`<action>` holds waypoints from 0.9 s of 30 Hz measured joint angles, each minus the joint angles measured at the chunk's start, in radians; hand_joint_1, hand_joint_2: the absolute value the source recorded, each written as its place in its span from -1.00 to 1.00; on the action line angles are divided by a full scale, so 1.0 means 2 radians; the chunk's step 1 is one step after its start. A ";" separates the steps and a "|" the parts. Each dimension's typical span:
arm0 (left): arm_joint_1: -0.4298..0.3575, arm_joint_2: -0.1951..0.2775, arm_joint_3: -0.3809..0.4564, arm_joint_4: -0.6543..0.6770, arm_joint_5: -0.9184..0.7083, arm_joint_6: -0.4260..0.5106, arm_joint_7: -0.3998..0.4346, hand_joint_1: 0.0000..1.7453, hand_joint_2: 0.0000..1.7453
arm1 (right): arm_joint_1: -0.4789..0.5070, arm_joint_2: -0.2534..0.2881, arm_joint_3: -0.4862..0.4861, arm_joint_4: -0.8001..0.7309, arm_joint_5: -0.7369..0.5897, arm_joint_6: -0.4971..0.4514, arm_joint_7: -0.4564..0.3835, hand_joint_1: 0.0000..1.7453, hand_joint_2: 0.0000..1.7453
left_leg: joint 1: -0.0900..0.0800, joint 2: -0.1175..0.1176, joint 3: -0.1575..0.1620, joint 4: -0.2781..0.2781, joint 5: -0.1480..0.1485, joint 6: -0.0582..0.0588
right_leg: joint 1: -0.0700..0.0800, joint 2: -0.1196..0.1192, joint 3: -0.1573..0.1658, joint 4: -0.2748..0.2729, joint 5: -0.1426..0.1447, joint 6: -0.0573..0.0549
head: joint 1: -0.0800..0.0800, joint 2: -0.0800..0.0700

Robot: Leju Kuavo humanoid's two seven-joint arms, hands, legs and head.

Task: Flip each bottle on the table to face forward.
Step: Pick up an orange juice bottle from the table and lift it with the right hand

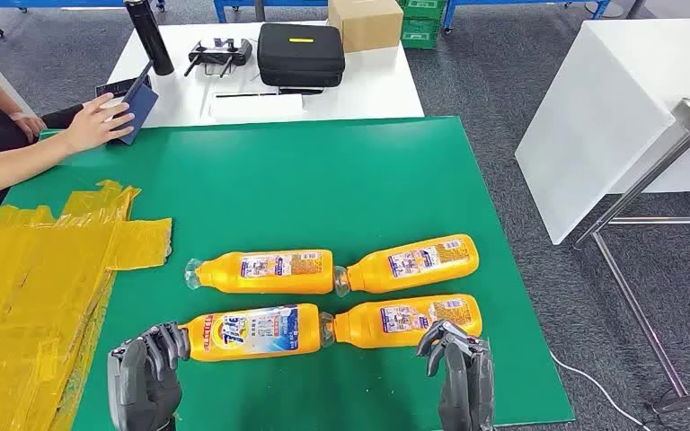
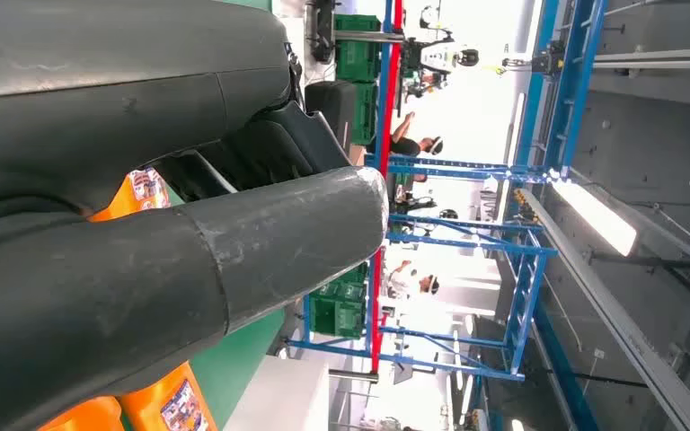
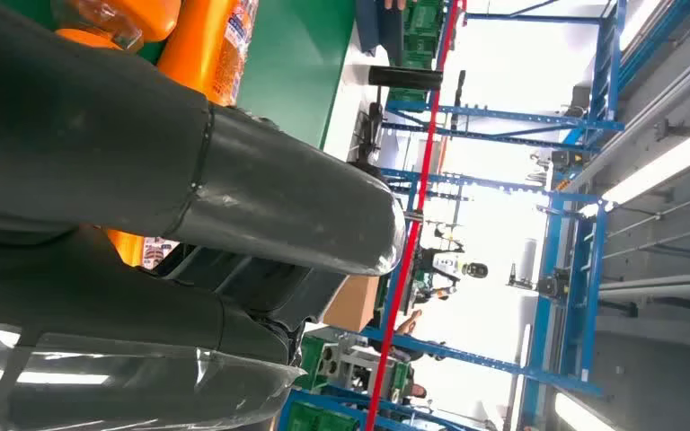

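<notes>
Four orange bottles (image 1: 334,294) lying on green table (image 1: 323,180). Left hand (image 1: 148,364), right hand (image 1: 456,359) near: fingers curled, gripping nothing.

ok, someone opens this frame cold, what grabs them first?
Four orange plastic bottles lying on their sides in two rows on the green table mat; the near-left bottle shows a blue-and-white label, unlike the other three. The robot's dark left hand and right hand sit at the near row's outer ends. A sheet of crumpled yellow tape covers the mat's left side.
</notes>
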 joint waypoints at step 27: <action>-0.314 -0.046 0.182 0.114 0.003 -0.204 0.055 -1.00 -1.00 | -0.357 0.036 -0.093 0.155 0.102 0.250 0.214 -1.00 1.00 | 0.001 0.000 -0.016 0.000 0.014 0.000 | 0.001 0.000 -0.015 0.001 0.012 0.000 | 0.000 0.000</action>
